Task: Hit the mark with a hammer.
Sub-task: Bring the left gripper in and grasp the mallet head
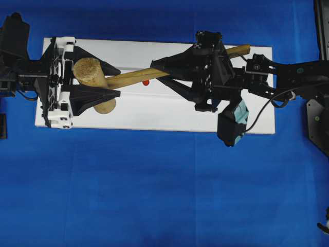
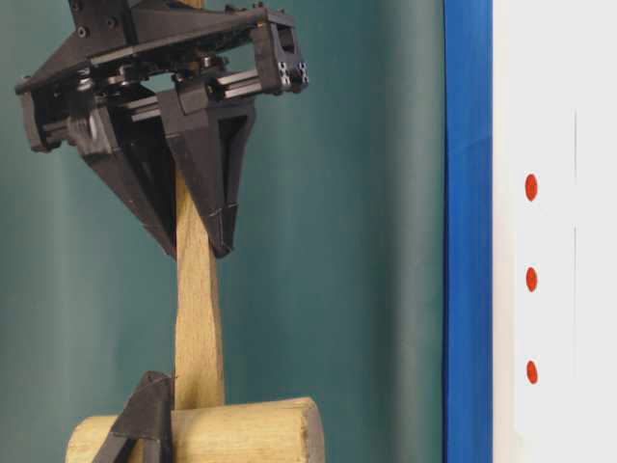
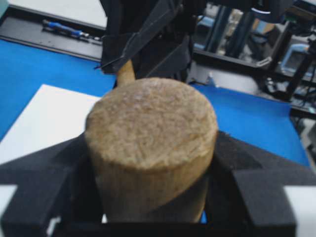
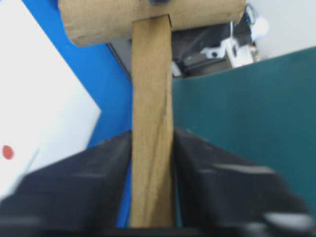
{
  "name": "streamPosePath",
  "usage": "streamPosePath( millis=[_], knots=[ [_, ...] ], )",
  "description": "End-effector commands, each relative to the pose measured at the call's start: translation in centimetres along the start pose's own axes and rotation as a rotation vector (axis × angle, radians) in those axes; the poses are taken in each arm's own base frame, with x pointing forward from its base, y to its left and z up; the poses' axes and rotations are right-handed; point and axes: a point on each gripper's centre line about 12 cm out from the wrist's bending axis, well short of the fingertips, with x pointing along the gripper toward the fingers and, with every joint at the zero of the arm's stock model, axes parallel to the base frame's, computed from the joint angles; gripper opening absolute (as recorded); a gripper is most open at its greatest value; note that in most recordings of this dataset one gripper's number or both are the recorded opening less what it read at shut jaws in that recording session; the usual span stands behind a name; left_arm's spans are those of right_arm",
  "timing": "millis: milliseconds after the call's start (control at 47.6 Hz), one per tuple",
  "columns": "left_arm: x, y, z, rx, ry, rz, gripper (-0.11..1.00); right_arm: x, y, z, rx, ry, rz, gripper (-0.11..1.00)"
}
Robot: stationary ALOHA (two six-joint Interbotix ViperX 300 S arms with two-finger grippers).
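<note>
The left gripper [image 1: 95, 85] is clamping its jaws on the light wooden mallet's [image 1: 95, 82] thick head, while the right gripper's [image 1: 163, 72] jaws are flanking the flat handle, grip uncertain, seemingly a handover.

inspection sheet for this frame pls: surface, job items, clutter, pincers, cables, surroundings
Surface: white board on a blue cloth.
Job's things: hammer held in the air, head at the left; the mark is the middle of three red dots.
Clutter: nothing seen.
Pincers: left pincer closed around the hammer head; right pincer straddles the handle, fingers close on both sides, contact unclear.
Cables: black cable loops by the right wrist.
Surroundings: green backdrop; equipment racks behind in the left wrist view.
</note>
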Motion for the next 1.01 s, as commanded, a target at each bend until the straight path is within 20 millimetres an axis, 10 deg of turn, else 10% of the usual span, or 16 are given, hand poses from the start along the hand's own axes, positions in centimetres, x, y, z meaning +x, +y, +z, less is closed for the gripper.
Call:
streamPosePath(
  millis=[0, 252, 988],
  knots=[
    [0.1, -0.2, 1.1, 0.007, -0.036, -0.007, 0.43, -0.3, -1.7, 1.0, 0.029, -0.024, -0.052, 0.34],
    [0.0, -0.2, 1.1, 0.021, -0.036, -0.006, 0.43, -1.0, -1.6, 1.1, 0.062, -0.021, -0.047, 0.98],
    [-0.1, -0.9, 0.2, 0.398, 0.056, -0.027, 0.43, -1.5, -0.1, 0.8, 0.719, 0.147, 0.156, 0.98]
  ],
)
